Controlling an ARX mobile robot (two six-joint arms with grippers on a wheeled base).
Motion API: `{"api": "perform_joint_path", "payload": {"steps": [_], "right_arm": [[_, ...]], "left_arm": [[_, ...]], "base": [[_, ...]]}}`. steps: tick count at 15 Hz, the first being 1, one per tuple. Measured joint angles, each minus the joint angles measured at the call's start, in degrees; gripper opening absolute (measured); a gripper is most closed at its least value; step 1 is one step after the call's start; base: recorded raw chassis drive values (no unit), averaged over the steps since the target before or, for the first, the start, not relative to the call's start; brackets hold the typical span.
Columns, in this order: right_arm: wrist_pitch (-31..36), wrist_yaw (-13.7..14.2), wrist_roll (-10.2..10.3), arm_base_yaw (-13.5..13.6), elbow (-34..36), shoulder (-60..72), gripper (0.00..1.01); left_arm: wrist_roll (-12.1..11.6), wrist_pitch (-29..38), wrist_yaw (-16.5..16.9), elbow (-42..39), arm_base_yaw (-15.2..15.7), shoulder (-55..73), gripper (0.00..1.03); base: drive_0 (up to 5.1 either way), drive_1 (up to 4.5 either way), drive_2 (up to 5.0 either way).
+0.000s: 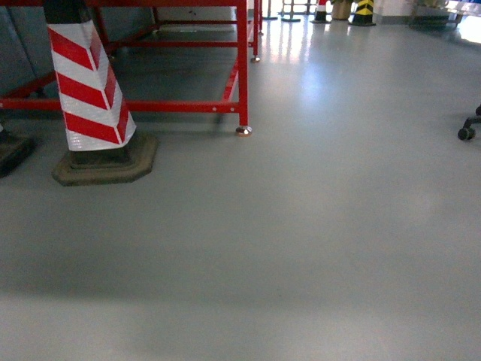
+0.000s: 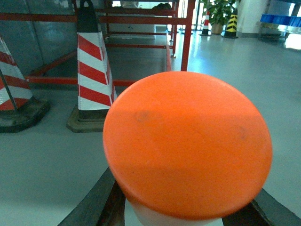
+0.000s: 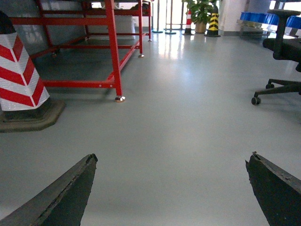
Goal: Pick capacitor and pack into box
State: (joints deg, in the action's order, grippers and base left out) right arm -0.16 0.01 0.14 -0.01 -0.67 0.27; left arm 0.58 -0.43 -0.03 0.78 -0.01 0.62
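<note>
Left gripper point(image 2: 175, 214) clamps a smooth round orange-topped capacitor point(image 2: 188, 141) (white below); right gripper point(image 3: 171, 188) gapes wide, empty.

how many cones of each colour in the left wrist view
red and white cones: 3
yellow and black cones: 1
total: 4
</note>
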Motion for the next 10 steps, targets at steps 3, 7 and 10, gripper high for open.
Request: {"api": "perform_joint_path", "payload": {"steps": [3, 7, 10], "right_arm": [[-0.37, 0.00, 0.00, 0.00, 0.00, 0.00, 0.98], [-0.02, 0.00, 0.00, 0.00, 0.00, 0.00, 0.98], [-0.09, 0.00, 0.00, 0.00, 0.00, 0.00, 0.98]], "left_arm": [[0.00, 0.04, 0.04, 0.00, 0.00, 0.00, 0.43], [0.00, -0.02, 0.00, 0.00, 0.00, 0.00, 0.43], [0.00, 0.13, 0.00, 0.00, 0.00, 0.00, 0.43]], "base": [[-5.1, 2.33, 2.3], [-5.1, 2.33, 2.3], [-5.1, 2.33, 2.3]]}}
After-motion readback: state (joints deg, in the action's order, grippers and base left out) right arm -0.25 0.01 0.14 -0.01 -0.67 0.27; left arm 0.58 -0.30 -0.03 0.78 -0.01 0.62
